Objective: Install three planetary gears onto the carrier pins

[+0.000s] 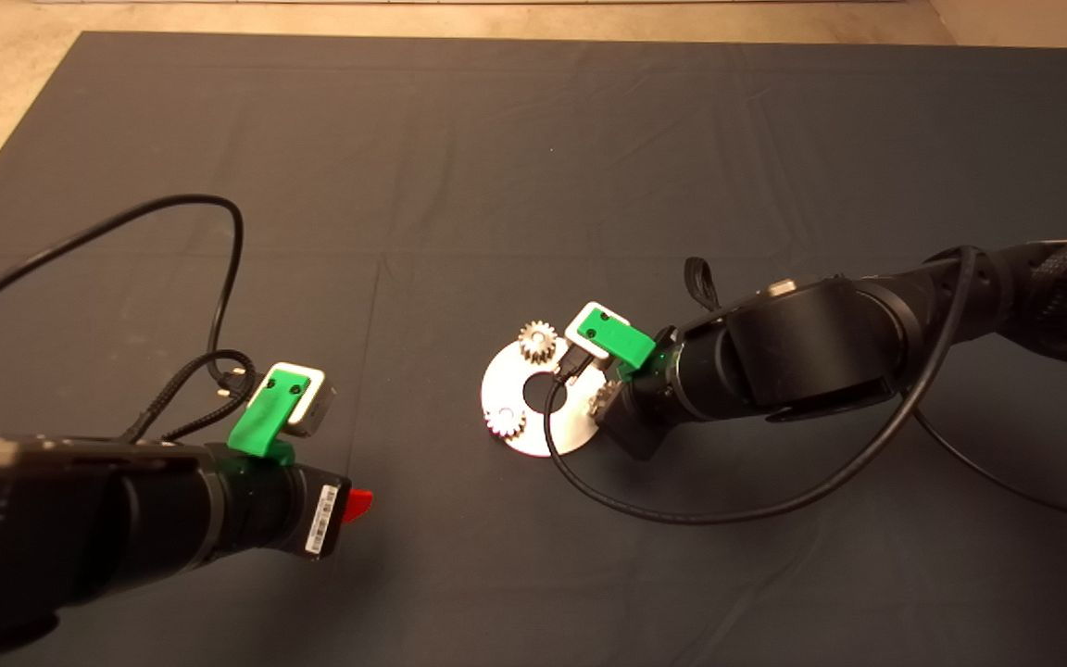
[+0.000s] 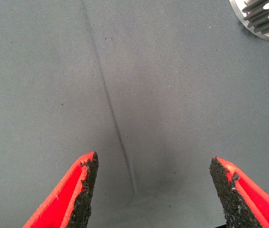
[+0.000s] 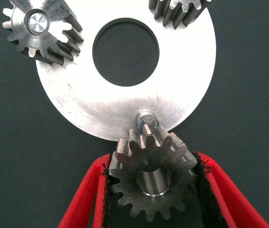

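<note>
1. Dark mat [image 1: 533, 167] is covering the table, with pale floor showing past its far edge and far left corner.
2. Near the mat's middle, toward its near edge, the round silver plate [image 3: 182, 71] is lying flat, its large centre hole open.
3. Two planetary gears are sitting on carrier pins: one [image 3: 39, 31] with its pin's bright tip showing in its bore, another [image 3: 177, 10] partly cut off by the wrist view's edge.
4. The third carrier pin [image 3: 146, 119] is standing bare at the plate's rim.
5. The third planetary gear [image 3: 152, 178] is being gripped by the right gripper [image 3: 153, 190], its red fingers [image 3: 84, 199] pressing on the teeth from both sides; the gear is overlapping the plate's rim just beside the bare pin, not over it.
6. The right arm is reaching in from the mat's right edge to the plate.
7. The left gripper [image 2: 153, 178] is hanging over bare mat near the near-left area, well apart from the plate, its fingers spread wide and holding nothing.
</note>
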Robot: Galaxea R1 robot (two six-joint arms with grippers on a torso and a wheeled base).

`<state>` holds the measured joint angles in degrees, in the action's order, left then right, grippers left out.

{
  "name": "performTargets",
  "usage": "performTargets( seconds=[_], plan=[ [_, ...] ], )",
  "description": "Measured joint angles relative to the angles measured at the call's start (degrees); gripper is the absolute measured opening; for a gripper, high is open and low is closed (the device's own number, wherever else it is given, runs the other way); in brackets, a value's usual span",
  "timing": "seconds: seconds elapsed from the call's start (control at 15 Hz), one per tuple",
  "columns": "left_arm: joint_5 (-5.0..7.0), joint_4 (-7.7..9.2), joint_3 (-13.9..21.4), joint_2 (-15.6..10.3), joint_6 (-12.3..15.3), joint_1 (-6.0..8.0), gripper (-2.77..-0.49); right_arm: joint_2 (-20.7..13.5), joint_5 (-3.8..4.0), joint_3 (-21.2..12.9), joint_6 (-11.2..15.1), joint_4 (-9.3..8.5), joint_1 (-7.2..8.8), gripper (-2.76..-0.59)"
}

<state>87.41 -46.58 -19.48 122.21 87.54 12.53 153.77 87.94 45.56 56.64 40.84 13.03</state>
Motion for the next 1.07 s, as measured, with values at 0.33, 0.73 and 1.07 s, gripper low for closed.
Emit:
performTargets(
  seconds=[0.33,0.73,1.07],
  plan=[
    [0.00,0.00,0.0,0.0,0.0,0.00,-1.62,0.4,0.00,0.4,0.0,0.04,0.00,-2.39],
    [0.00,0.00,0.0,0.0,0.0,0.00,-1.62,0.5,-0.02,1.0,0.0,0.06,-0.02,-2.39],
    [0.00,0.00,0.0,0.0,0.0,0.00,-1.62,0.6,-0.02,1.7,0.0,0.09,-0.05,-2.39]
  ],
)
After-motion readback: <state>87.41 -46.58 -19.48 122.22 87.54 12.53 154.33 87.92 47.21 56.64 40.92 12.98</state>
